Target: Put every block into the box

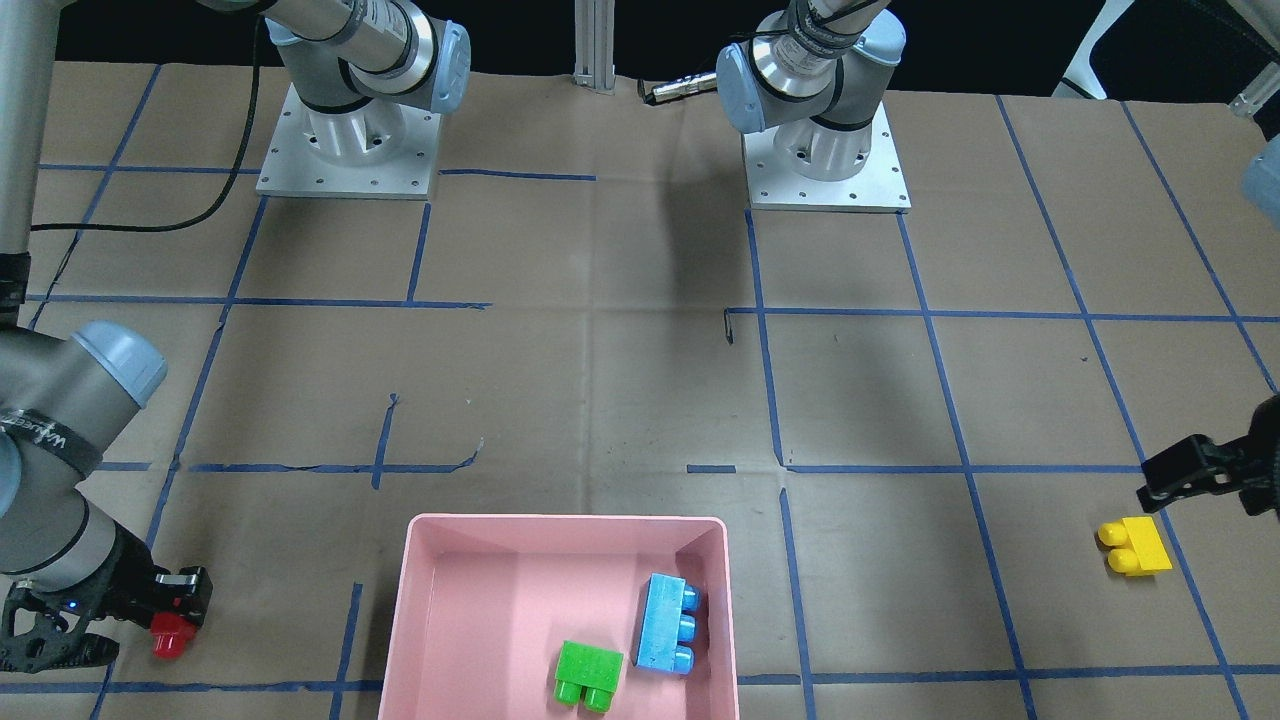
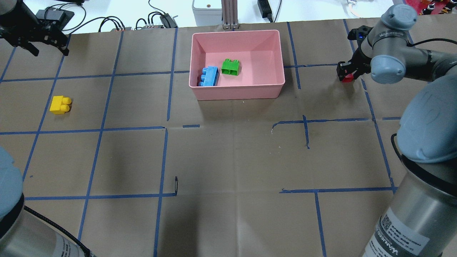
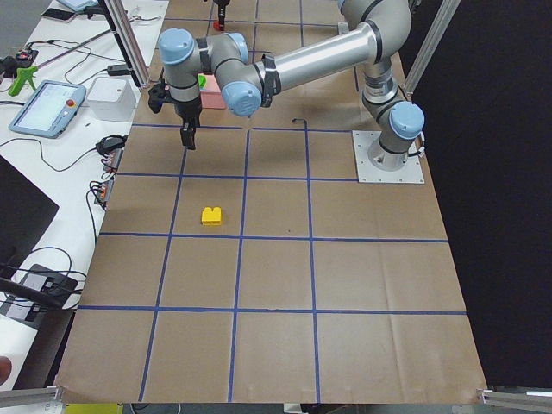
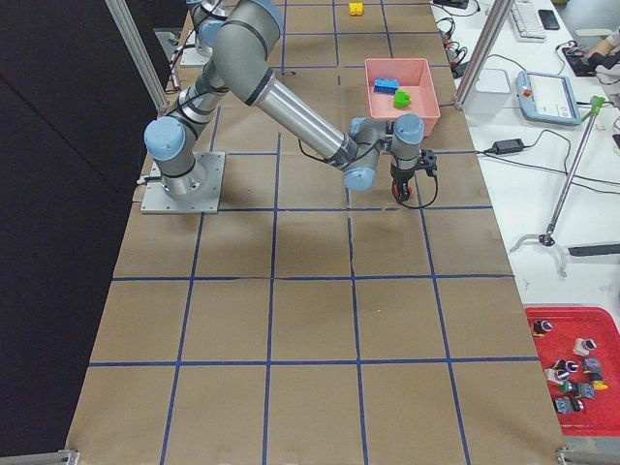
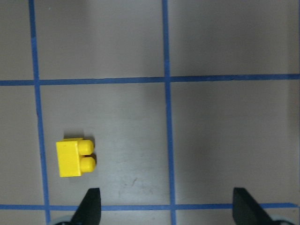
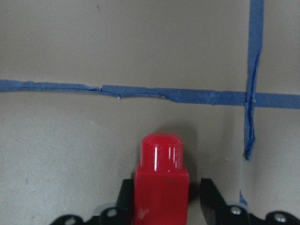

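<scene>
The pink box (image 1: 565, 519) (image 2: 237, 92) holds the light-blue brick (image 1: 668, 622) (image 2: 209, 76) and the green brick (image 1: 589, 675) (image 2: 230, 66). My right gripper (image 6: 166, 201) (image 2: 345, 71) is right of the box, at table level. It is closing on the small red brick (image 6: 161, 180) (image 1: 170, 638), whose stud points away from me. The yellow brick (image 2: 60, 105) (image 5: 75, 158) (image 1: 1135, 547) lies on its side on the paper, far left of the box. My left gripper (image 5: 167, 204) (image 2: 50, 50) is open and empty. It hangs high above the table, beyond the yellow brick.
Brown paper with blue tape lines (image 2: 164, 157) covers the table. Cables and small devices (image 2: 157, 19) lie along the far edge, behind the box. The two arm bases (image 1: 345, 140) (image 1: 825, 150) stand on the robot's side.
</scene>
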Robot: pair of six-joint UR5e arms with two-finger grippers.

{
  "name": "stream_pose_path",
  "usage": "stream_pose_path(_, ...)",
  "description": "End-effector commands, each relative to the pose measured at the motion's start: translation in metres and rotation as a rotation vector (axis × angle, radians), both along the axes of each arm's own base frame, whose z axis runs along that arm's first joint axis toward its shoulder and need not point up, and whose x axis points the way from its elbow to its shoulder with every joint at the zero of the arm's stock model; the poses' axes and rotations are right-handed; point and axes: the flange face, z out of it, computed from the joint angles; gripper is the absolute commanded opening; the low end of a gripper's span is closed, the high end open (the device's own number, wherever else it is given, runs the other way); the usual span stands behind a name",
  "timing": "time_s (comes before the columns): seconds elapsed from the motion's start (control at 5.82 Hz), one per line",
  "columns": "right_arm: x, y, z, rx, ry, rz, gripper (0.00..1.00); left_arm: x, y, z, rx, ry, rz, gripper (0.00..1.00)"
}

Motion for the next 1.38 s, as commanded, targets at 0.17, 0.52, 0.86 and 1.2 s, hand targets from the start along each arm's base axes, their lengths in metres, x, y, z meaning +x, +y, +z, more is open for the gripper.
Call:
stream_pose_path(0.17,-0.008,-0.003,0.037,-0.028,0.082,-0.002,0.02,0.092,-0.007,-0.099,0.053,0.009,0.035,0.99)
stream_pose_path(0.52,0.031,0.008,0.173,-0.176,0.171,0.061,0.03,0.114,0.011,-0.166,0.070,0.032,0.098,0.99)
stream_pose_path(0.86,0.174,-0.010,0.213,-0.320,0.044,0.321,0.03,0.105,0.026,-0.202,0.091,0.049,0.143,0.99)
stream_pose_path(1.2,0.294,-0.031,0.162,-0.341,-0.207,0.401,0.03,0.102,0.026,-0.218,0.066,0.058,0.161,0.99)
